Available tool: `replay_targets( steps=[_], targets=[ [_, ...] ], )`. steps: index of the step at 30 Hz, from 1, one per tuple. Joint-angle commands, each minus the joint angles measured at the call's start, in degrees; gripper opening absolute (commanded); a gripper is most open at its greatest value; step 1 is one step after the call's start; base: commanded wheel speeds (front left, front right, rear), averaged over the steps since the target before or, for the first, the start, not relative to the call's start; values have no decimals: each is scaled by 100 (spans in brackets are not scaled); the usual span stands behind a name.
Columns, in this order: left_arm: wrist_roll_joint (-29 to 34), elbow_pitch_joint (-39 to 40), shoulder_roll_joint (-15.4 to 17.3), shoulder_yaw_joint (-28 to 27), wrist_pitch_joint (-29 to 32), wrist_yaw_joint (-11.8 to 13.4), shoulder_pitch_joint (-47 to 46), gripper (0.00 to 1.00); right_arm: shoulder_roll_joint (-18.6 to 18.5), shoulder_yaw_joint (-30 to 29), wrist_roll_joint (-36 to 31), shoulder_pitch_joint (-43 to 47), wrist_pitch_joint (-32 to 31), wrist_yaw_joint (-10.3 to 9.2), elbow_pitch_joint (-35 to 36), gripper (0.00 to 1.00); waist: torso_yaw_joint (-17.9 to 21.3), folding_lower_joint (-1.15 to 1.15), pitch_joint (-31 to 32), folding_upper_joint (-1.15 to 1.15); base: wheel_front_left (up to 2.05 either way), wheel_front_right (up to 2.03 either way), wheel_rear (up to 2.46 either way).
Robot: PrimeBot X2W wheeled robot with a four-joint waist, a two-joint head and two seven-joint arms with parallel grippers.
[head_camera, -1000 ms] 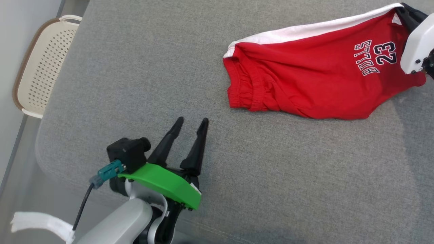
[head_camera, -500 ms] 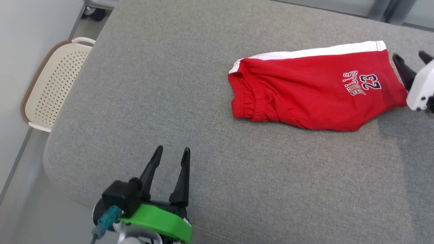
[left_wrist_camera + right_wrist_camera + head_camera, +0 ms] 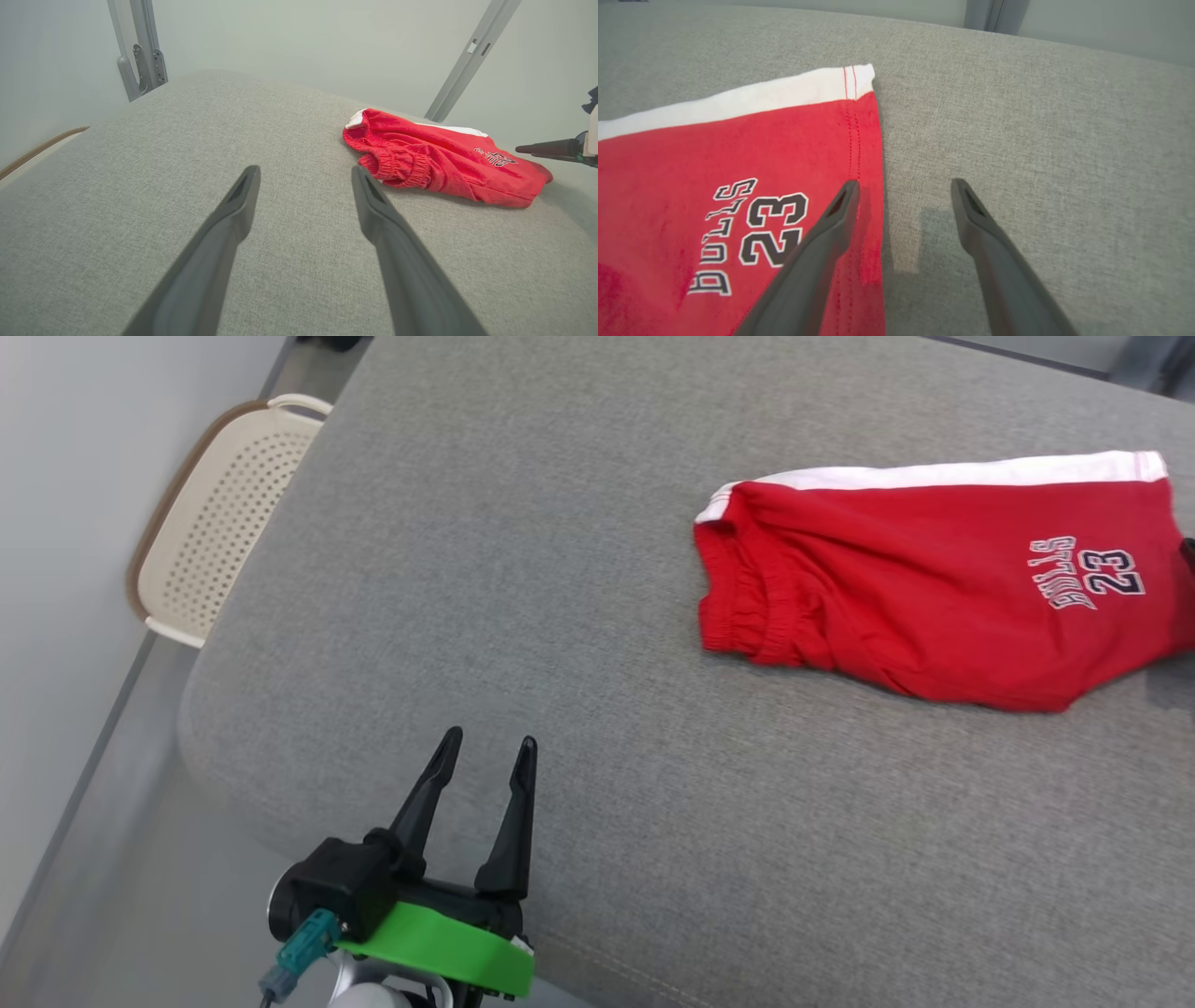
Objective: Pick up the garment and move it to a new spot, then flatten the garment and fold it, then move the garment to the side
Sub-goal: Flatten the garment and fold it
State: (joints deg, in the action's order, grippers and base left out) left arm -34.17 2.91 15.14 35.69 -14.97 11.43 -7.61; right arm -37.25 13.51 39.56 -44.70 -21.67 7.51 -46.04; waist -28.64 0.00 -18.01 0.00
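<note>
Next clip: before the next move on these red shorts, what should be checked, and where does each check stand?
1. The red shorts lie wholly on the grey cushion: ok.
2. Cloth flat: ok, the waistband is only gathered by its elastic.
3. The right gripper open and empty: ok.
4. The left gripper open, empty, apart from the shorts: ok.
5. Its right-hand partner's fingers clear of the hem: cannot tell; one hangs over it.

Lab-like room: grey padded table point(image 3: 597, 616), metal struts point(image 3: 140, 51)

red shorts point(image 3: 934, 597) | white side stripe | lying flat | on grey cushion point(image 3: 523, 569)
</note>
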Motion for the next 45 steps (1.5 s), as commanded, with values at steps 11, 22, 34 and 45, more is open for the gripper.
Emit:
replay_targets(
  steps=[11, 22, 34, 45],
  targets=[
    [314, -616, -397, -864, -27, -758, 284, 100, 656, -481, 71, 339, -562, 1, -90, 0, -403, 0, -83, 0, 0, 0, 0],
    [507, -925, -392, -1581, -25, -1203, 670, 100, 1178, -1117, 908, 1390, -457, -2, 979, 0, 383, 0, 683, 0, 0, 0, 0],
    [517, -967, -157, -1952, -22, -1376, 1026, 100, 1202, -1829, 1306, 3152, -358, -2, 2268, 0, 1626, 0, 1144, 0, 0, 0, 0],
    [522, -734, -127, -1960, -17, -1356, 1139, 100, 1158, -3271, 1118, 3836, -412, -1, 2810, 0, 2332, 0, 1069, 0, 0, 0, 0]
  ],
)
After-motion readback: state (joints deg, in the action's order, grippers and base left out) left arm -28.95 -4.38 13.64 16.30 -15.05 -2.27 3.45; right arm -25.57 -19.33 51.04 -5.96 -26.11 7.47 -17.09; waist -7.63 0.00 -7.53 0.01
